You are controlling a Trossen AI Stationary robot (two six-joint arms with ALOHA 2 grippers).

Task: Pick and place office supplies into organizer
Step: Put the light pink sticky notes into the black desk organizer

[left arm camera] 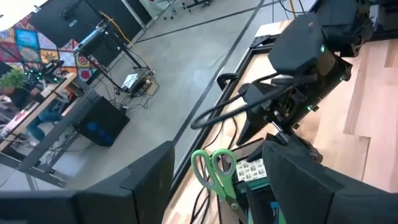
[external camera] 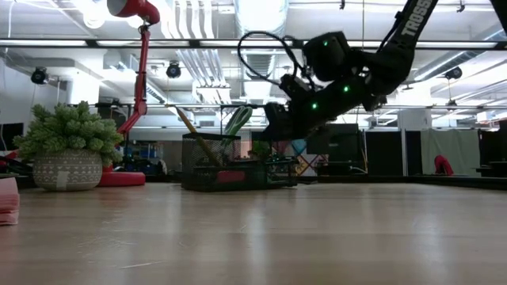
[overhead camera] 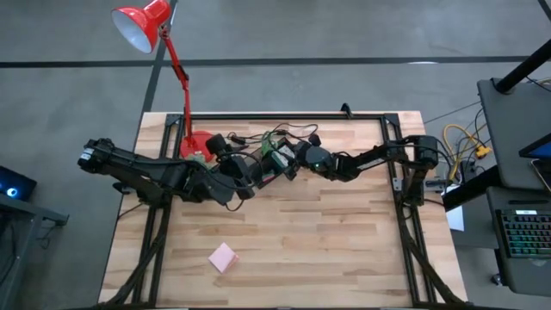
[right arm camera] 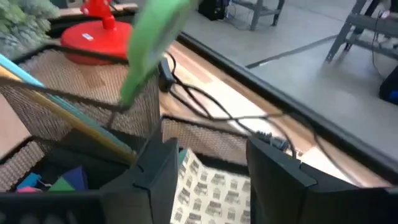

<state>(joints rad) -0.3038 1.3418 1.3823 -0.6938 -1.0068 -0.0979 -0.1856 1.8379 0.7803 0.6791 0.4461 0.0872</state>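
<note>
Most of the work appears done: the black wire-mesh organizer [external camera: 230, 162], set at the table's far edge near the red lamp base [external camera: 120, 179], already holds the green-handled scissors [left arm camera: 214, 171], a pencil [external camera: 194, 134] and a green-white patterned block [right arm camera: 214, 186]. The right gripper [right arm camera: 208, 168] is held over the block with fingers spread and empty, the left gripper [left arm camera: 217, 180] likewise open beside the organizer. Only the flat, square pink sticky-note pad [overhead camera: 223, 257] is left, well apart on the smooth wooden table [overhead camera: 344, 250].

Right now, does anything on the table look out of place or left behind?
Yes: the pink sticky-note pad lies alone near the table's front edge, far from the organizer at the back where both arms are. The green-handled scissors already stand in the organizer.
</note>
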